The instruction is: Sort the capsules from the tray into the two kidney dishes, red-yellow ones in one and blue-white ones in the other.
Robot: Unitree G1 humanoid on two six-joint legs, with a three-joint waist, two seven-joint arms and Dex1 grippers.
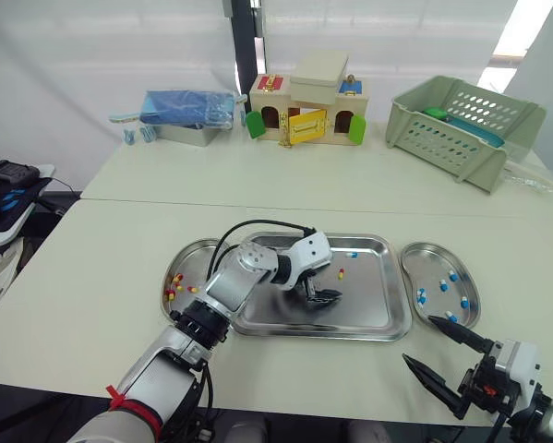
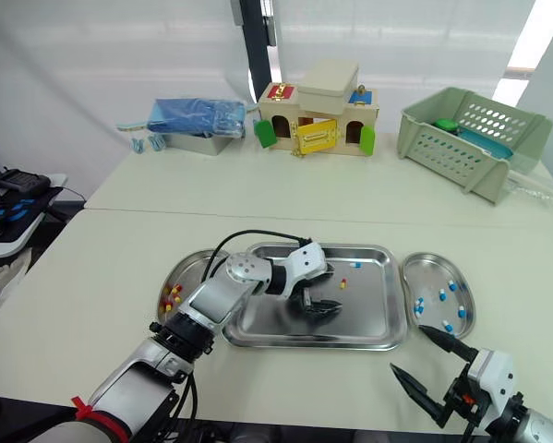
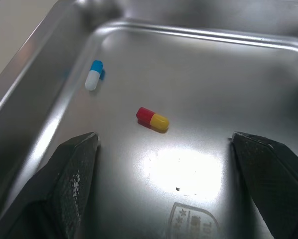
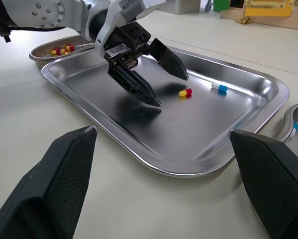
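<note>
L gripper (image 1: pixel 322 297): open, jaws spread wide, holding nothing; tips point down over mid tray, close to its floor.
R gripper (image 1: pixel 418 339): open, nothing betw. fingers; over bare table (image 1: pixel 101 268) off tray's near R corner, on near side of R kidney dish.
Tray (image 1: pixel 373 325): steel, centre of table, betw. the two dishes.
Red-yellow capsule (image 3: pixel 152 119): loose on tray floor, just ahead of L gripper tips, in line w/ the gap betw. fingers; not touched.
Blue-white capsule (image 3: pixel 94 74): also on tray floor, nearer far rim, apart from the red-yellow one.
L kidney dish (image 1: pixel 195 247): just beside tray's L edge; several red-yellow capsules (image 1: pixel 174 286) bunched toward its outer side.
R kidney dish (image 1: pixel 407 268): just beside tray's R edge; several blue-white capsules (image 1: pixel 442 286) scattered in it.
Far side of table: green basket (image 1: pixel 461 125) at R, toy house (image 1: pixel 308 106) at centre.
</note>
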